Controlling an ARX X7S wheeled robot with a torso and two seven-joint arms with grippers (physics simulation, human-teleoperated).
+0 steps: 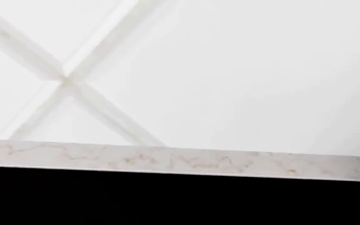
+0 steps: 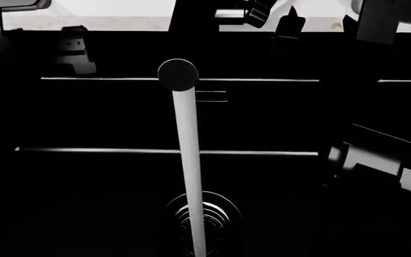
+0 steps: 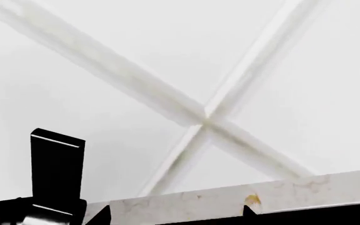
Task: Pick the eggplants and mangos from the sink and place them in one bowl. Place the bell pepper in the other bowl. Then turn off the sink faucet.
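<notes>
The right gripper's fingertips show spread apart, but the left gripper's jaws don't show clearly in any view, so I cannot tell whether they are spread or pressed together. The left wrist view shows only a pale marble countertop edge [image 1: 180,161] with white tiled wall [image 1: 230,70] beyond and black below. The right wrist view shows the same stone edge and wall, plus a dark upright block [image 3: 56,168] that I cannot identify.

In the head view, a dark arm segment, probably the right arm [image 2: 373,160], sits at the side of the black sink basin [image 2: 105,118]. A white stream of water [image 2: 190,171] falls from the round faucet spout [image 2: 177,74] to the drain [image 2: 204,217], so the faucet is running.

No eggplant, mango, bell pepper or bowl is visible; the basin is too dark to tell what lies in it.

I judge the sensible move is to bring a wrist camera down over the basin before reaching, since grasping blind risks knocking the spout.

No brand, label or writing can be read.
</notes>
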